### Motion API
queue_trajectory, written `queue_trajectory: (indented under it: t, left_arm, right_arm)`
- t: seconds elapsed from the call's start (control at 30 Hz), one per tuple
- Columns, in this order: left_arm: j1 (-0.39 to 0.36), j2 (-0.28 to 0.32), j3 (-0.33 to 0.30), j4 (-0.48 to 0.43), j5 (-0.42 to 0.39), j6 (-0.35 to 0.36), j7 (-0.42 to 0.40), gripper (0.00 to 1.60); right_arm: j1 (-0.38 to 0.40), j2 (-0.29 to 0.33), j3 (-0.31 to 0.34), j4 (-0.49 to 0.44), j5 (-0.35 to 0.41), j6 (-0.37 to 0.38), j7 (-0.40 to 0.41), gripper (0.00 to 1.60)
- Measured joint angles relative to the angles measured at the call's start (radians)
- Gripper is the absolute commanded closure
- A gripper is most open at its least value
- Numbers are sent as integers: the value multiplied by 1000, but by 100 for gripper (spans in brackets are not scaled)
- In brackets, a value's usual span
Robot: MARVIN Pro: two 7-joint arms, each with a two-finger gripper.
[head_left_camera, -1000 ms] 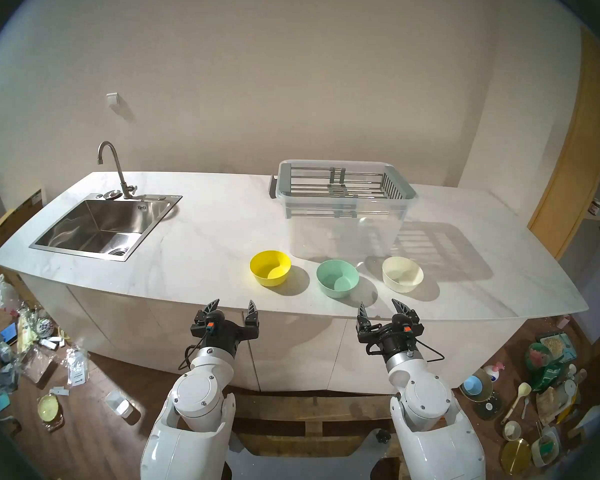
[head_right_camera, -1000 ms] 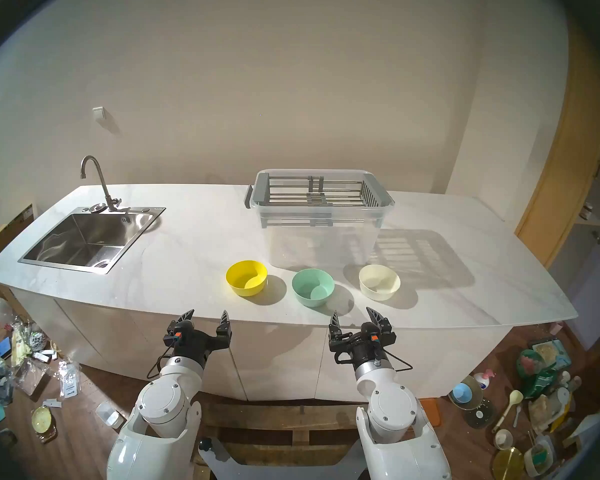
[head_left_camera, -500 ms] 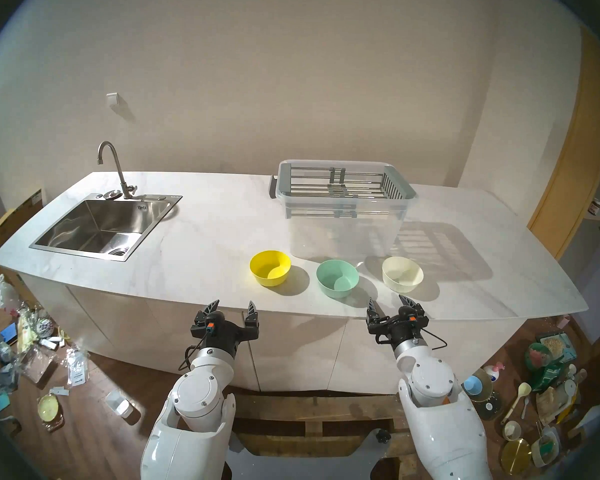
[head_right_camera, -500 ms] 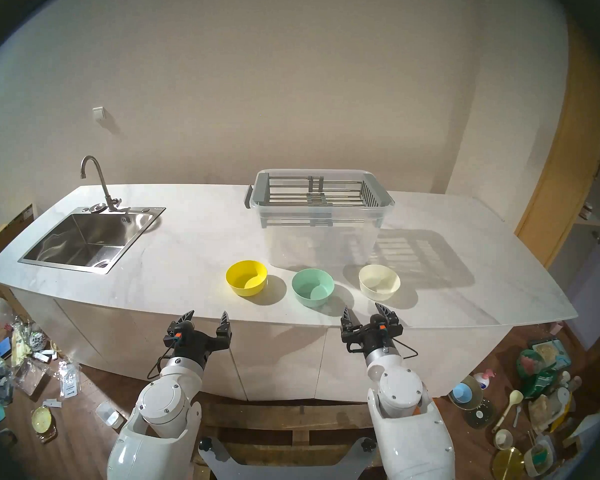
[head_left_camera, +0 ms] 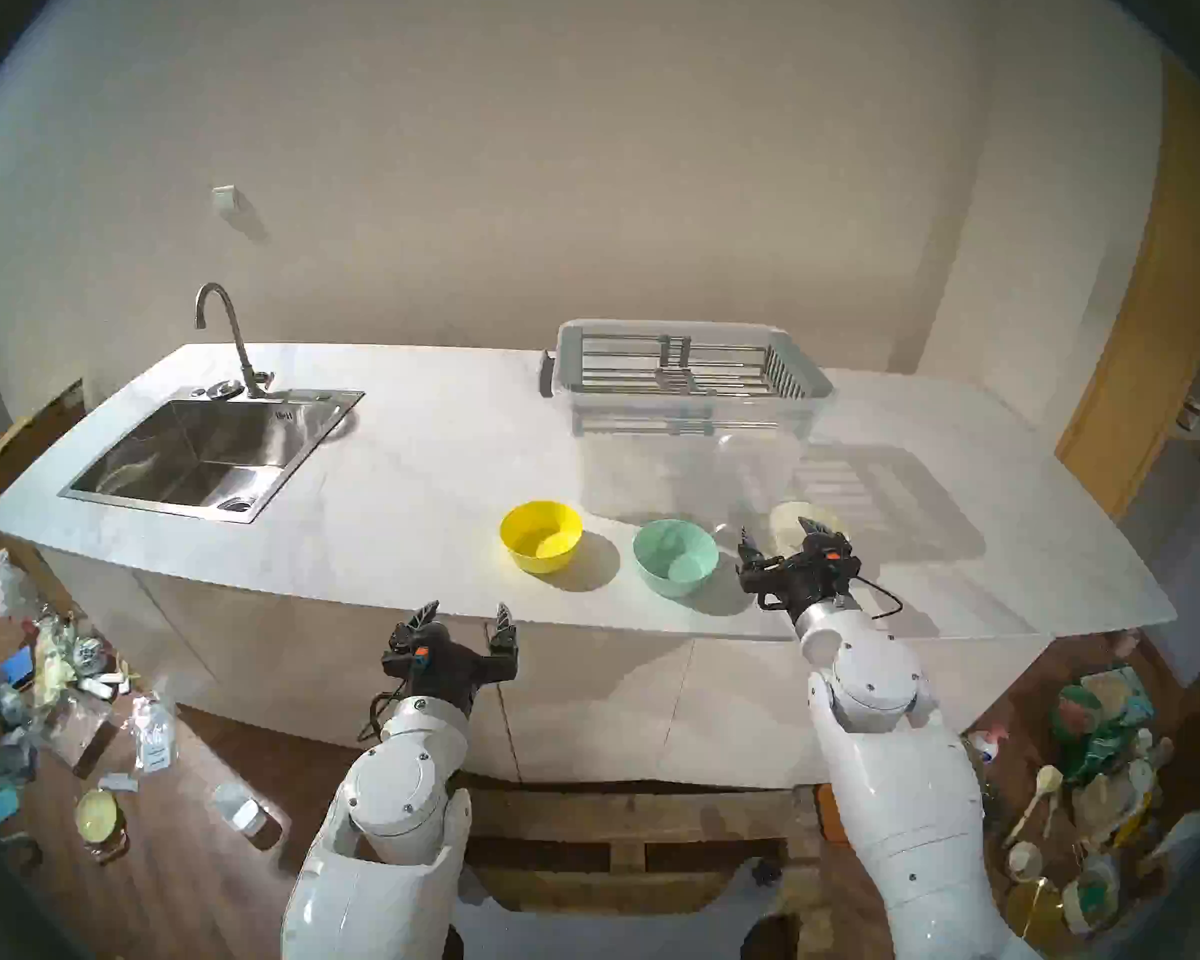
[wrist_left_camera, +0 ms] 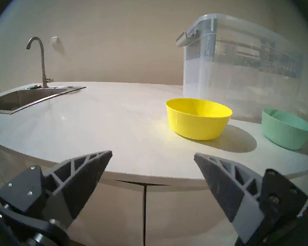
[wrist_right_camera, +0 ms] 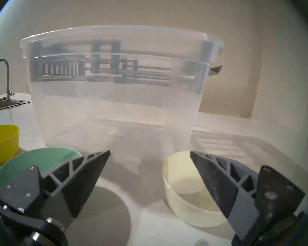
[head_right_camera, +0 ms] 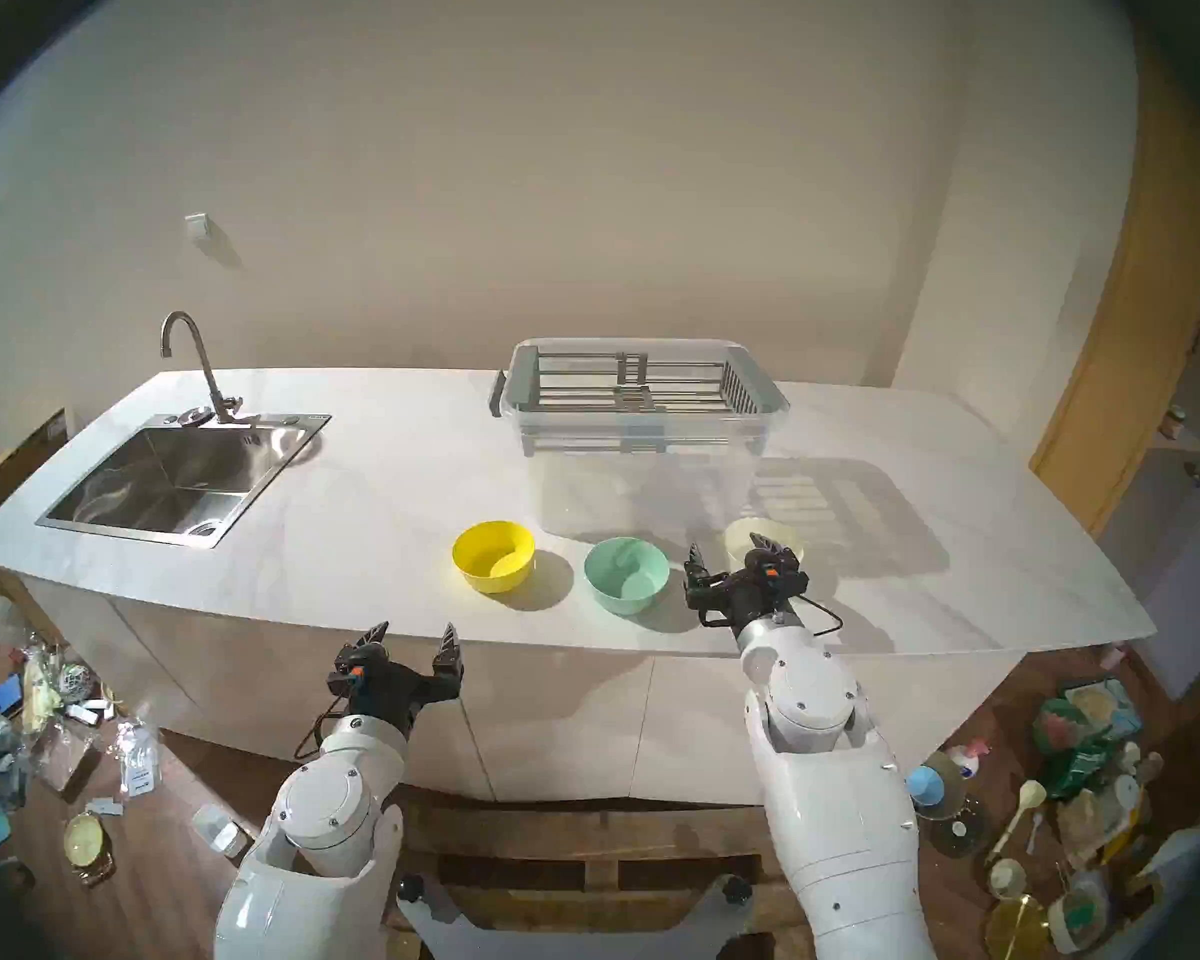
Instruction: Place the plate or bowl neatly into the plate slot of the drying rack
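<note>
White marble bench (head_left_camera: 389, 467) along beige wall. Held three bowls: yellow bowl (head_left_camera: 540, 536), green bowl (head_left_camera: 675, 557), cream bowl (wrist_right_camera: 183, 183). Carried drying rack (head_left_camera: 687, 366) atop clear tub (head_left_camera: 687, 453), plate slot (head_left_camera: 652, 377) bare. Right pincer (head_left_camera: 777, 532) spread wide over cream bowl, gripping nothing; left pincer (head_left_camera: 465, 616) spread wide, short of bench edge.

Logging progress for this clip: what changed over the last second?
The right end effector moved forward over the counter toward the cream bowl, open, holding nothing. The left end effector, the yellow bowl, the green bowl and the drying rack stayed put.
</note>
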Motion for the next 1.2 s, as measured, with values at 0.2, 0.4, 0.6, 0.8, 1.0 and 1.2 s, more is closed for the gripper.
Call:
queue_trajectory:
  t: [0.2,0.4,0.6,0.8,1.0,1.2]
  left_arm:
    - [0,0,0,-1,0,0,0,0]
    - [0,0,0,-1,0,0,0,0]
    - [0,0,0,-1,0,0,0,0]
    - [0,0,0,-1,0,0,0,0]
    - [0,0,0,-1,0,0,0,0]
    - [0,0,0,-1,0,0,0,0]
  right_arm:
    - [14,2,5,68,9,-27,5,0]
    - [37,8,11,118,13,-60,17,0]
    - [59,22,16,163,13,-82,30,0]
    - [83,36,21,183,13,-89,43,0]
    - [109,41,21,193,12,-90,52,0]
    - [118,42,17,197,10,-89,56,0]
